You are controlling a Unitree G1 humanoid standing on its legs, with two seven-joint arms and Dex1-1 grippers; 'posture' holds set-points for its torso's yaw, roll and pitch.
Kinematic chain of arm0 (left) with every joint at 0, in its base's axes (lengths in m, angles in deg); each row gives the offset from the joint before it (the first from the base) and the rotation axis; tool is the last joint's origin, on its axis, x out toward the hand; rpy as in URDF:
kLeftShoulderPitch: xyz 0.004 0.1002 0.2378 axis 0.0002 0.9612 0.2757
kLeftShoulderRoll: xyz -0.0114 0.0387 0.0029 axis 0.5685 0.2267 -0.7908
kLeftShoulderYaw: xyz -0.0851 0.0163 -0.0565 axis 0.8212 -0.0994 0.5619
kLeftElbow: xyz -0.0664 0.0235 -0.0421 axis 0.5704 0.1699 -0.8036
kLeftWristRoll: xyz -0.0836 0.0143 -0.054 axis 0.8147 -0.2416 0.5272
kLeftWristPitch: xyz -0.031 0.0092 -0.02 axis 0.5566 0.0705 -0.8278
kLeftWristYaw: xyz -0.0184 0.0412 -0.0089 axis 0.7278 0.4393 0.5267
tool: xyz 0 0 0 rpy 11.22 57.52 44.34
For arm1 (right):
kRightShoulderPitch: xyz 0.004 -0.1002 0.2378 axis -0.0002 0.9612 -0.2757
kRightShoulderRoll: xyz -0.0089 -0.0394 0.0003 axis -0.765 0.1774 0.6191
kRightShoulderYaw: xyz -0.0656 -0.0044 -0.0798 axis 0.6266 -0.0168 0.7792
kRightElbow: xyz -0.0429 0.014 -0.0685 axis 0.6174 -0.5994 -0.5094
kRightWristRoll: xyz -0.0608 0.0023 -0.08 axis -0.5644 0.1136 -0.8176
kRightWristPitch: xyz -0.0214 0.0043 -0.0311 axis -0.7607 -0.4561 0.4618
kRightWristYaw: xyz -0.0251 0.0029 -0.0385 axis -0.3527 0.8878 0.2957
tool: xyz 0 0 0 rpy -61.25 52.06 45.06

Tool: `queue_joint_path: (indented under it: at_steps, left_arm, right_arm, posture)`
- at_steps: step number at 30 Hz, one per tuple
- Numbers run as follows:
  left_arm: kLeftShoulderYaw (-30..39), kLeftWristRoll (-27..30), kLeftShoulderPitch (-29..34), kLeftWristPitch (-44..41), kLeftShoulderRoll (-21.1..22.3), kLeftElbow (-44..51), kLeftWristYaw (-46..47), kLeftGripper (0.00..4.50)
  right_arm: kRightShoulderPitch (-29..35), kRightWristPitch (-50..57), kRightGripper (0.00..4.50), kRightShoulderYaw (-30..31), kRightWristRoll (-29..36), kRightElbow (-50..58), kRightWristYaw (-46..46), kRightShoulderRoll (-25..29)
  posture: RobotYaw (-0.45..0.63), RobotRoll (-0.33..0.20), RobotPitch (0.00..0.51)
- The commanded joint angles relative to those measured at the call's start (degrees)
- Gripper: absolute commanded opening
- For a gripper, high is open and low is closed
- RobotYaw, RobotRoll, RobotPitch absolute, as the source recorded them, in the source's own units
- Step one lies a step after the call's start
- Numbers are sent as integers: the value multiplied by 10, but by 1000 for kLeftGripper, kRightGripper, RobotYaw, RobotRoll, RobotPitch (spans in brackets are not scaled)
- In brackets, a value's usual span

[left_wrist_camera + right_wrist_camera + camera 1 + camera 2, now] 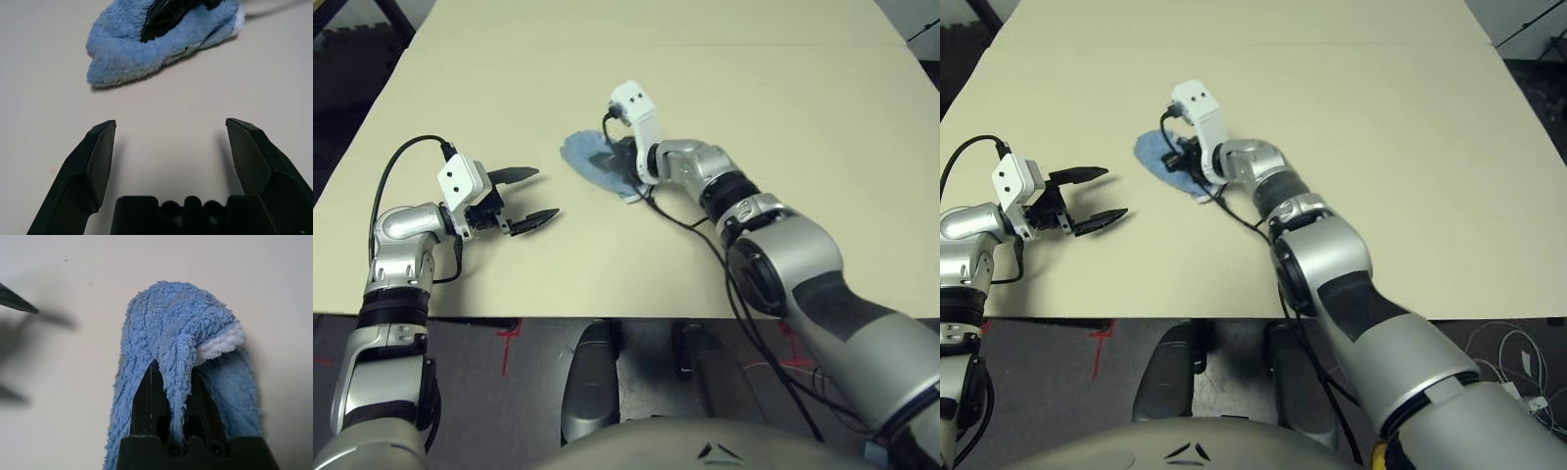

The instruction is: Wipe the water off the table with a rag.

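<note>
**Right Gripper Held the Blue Rag on the Table**

The table [783, 117] was big, flat and pale cream. It filled most of the head camera's view, and a faint line ran across it near the far end.

The robot's right arm [822, 284] was silver and thick. It reached from the near right side toward the middle of the table. A black cable ran along it.

The left arm [396, 255] was silver too. It came up over the near left edge of the table. A black cable looped above its wrist.

The rag [590, 157] was light blue and fluffy. It lay bunched on the table near the middle, a little to the left. A bit of whitish hem showed at one end. It was well apart from the left gripper.

The right gripper [1178, 157] was at the rag. In the right wrist view its two black fingers [146, 401] sat close together, with a fold of the rag pinched between them. The cloth draped over the fingers and touched the table.

The left gripper [527, 199] was over the bare table, to the left of the rag. Its two black fingers [95, 161] were spread wide apart with nothing between them. Their tips pointed toward the rag.
</note>
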Motion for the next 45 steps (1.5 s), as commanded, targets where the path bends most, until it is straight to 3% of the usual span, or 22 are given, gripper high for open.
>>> queue_joint_path:
  at_steps: [1, 15, 28, 36, 45]
  left_arm:
    - [-1, -7, 5, 1, 3, -6, 1, 4500]
    - [-5, -9, -5, 4, -4, -12, 0, 4500]
    - [-11, -13, -16, 12, -12, -28, -2, 4500]
    - [-15, -17, -25, 16, -18, -37, -3, 4500]
    - [-14, -18, -27, 20, -21, -43, -5, 4500]
  right_arm:
    - [31, 5, 15, 9, -30, -25, -40, 48]
    - [45, -19, 15, -5, -27, -15, -81, 142]
    - [-6, -15, 15, -141, 98, 32, -58, 181]
    - [-33, -11, 15, -152, 102, 53, -74, 254]
    - [-12, -9, 15, -147, 84, 64, -86, 366]
  posture:
    - [267, 0, 244]
    - [252, 0, 247]
    - [227, 0, 246]
    - [206, 0, 244]
    - [188, 0, 243]
